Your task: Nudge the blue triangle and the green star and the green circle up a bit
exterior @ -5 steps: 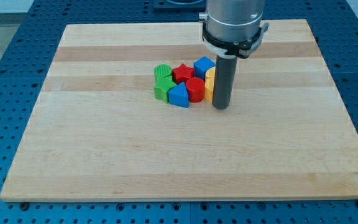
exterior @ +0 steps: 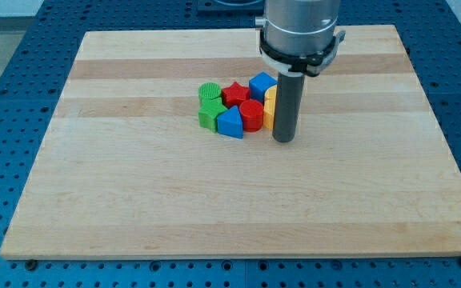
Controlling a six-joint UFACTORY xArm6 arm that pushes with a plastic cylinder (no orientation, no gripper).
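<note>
Rod, one, no jaws: my tip [exterior: 284, 140] on the wooden board [exterior: 134, 200], grasping nothing, just right of the cluster.
Yellow blocks [exterior: 270, 108], two, partly hidden by rod.
Red: cylinder [exterior: 250, 115], star [exterior: 234, 94].
Blue: triangle [exterior: 230, 123], cube [exterior: 261, 83].
Green: circle [exterior: 209, 90], star [exterior: 209, 114].

The board [exterior: 238, 192] is pale wood in glued strips, the grain running left to right, smooth with a soft satin finish. The base [exterior: 6, 80] under it is blue, matt and studded with holes. The blocks, such as the blue triangle [exterior: 230, 123] and green circle [exterior: 210, 91], look painted, smooth and faintly glossy. The rod [exterior: 286, 108] is dark and matt; its collar [exterior: 301, 28] is brushed grey metal.
</note>
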